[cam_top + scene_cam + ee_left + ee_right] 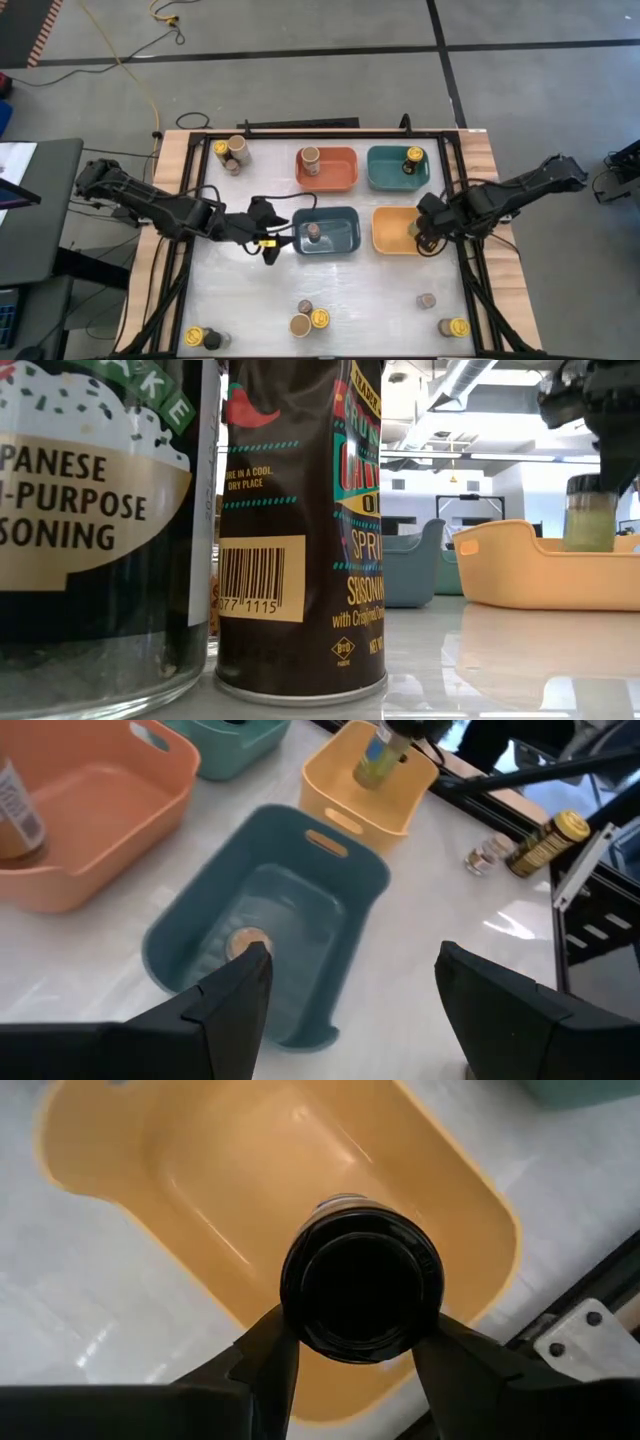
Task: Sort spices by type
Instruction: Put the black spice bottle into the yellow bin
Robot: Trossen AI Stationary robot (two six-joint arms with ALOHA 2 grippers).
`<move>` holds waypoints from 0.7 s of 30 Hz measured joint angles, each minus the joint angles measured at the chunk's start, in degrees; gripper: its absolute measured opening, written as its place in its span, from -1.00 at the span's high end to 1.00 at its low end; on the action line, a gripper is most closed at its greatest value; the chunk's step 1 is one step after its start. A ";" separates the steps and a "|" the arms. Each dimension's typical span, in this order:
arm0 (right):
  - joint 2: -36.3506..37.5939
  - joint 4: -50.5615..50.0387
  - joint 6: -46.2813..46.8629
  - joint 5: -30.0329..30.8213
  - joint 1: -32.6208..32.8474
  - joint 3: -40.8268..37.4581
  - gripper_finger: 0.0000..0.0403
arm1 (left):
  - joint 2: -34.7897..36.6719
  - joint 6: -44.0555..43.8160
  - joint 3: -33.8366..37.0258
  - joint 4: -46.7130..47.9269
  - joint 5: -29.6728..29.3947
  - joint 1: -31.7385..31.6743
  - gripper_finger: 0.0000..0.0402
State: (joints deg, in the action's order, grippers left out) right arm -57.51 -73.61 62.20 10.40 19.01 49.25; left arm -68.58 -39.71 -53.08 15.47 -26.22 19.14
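My right gripper (425,232) (358,1320) hangs over the yellow bin (392,240) and is shut on a dark-lidded spice jar (360,1285) with greenish contents (590,515). My left gripper (270,242) (350,990) is open, its fingers wide apart above the left end of the blue bin (200,910). In that bin stands a brown-topped jar (313,232) (247,940). The orange bin (340,170) holds a tan-lidded jar (311,158). A yellow-lidded jar (413,157) is in the teal bin (385,170). My right gripper pinches the jar by the sides of its dark lid (300,1295) between the two fingers (265,1360), coming from above and pointing down. The jar hangs upright over the yellow bin.
More jars stand at the table's far left (232,152), near middle (308,318), near left (200,338) and near right (455,327) (426,300). Two jars (100,510) (300,530) fill the low view's left side. A black frame (470,260) borders the white tabletop.
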 joint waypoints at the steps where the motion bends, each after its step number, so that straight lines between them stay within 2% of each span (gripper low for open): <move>1: -0.25 0.10 -0.33 -0.08 -0.50 -0.73 -0.03 | 0.00 0.01 0.00 0.02 0.00 -0.31 -0.34; 12: -3.66 3.16 -4.11 0.09 -3.88 -3.97 -0.04 | -0.01 1.71 0.00 0.04 0.00 -2.57 -0.34; 21: -3.46 4.21 -3.61 0.01 -3.68 -4.35 -0.04 | 0.00 1.88 0.00 0.07 0.02 -2.68 -0.34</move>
State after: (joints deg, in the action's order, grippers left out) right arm -60.97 -69.41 58.59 10.41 15.33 44.91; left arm -68.58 -37.82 -53.08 15.54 -26.20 16.47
